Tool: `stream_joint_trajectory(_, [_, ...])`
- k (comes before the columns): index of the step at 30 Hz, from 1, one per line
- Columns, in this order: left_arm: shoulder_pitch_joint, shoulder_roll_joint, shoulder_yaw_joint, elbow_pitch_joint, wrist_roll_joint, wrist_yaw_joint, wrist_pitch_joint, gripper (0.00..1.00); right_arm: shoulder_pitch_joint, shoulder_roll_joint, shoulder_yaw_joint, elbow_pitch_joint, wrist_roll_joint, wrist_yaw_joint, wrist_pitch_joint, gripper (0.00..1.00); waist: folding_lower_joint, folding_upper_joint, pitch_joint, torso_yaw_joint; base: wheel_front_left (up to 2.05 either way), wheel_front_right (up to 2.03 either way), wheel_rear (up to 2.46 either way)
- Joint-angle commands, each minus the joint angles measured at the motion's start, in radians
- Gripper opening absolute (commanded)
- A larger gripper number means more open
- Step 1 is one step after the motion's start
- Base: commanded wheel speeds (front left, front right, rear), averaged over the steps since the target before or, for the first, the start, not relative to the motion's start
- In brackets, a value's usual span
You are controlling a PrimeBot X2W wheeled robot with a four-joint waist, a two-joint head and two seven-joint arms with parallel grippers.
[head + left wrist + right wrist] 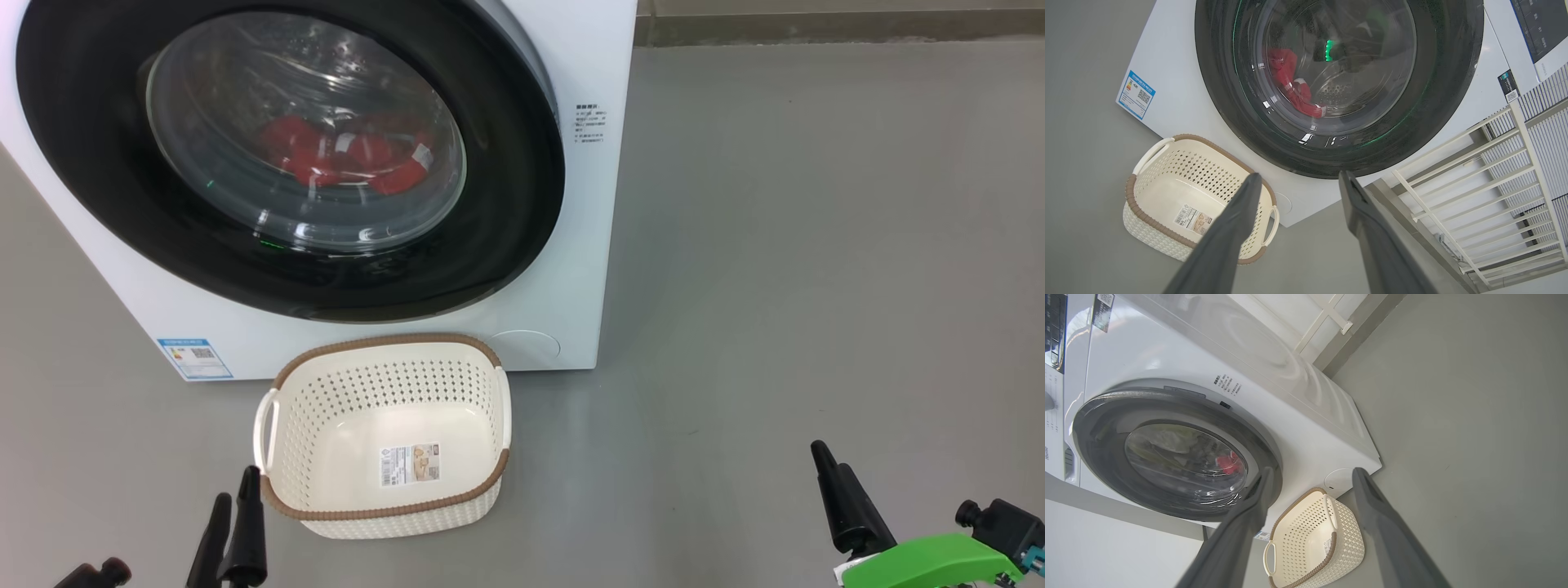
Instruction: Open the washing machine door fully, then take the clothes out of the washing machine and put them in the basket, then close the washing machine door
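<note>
The washing machine door (98, 188) is shut on the red clothes (343, 159) and lies ahead of both arms, whose fingers are spread wide and empty. The left fingers (247, 531), just beside the empty basket (392, 338), sit below the door. The right fingers (845, 506) stand well off past the machine's right side, so the left arm looks nearer.

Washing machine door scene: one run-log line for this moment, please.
washing machine door shut | clothes inside | basket empty, on floor | left gripper open, free | right gripper open, free | stage: door not opened
</note>
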Motion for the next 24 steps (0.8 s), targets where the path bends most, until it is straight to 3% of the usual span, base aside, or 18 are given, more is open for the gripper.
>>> stream_joint_trajectory(1, [-0.017,0.020,0.011,-0.034,0.031,-0.002,-0.012,1.00,-0.040,-0.017,0.019,-0.030,-0.026,0.001,-0.011,1.00,-0.0001,0.0000,0.000,0.000,0.00,0.00,0.00])
stream_joint_trajectory(24, [0.005,0.035,-0.030,-0.078,0.297,-0.003,-0.081,1.00,-0.036,-0.055,0.069,-0.043,-0.263,0.001,-0.078,1.00,-0.0001,0.0000,-0.003,0.002,0.00,0.00,0.00])
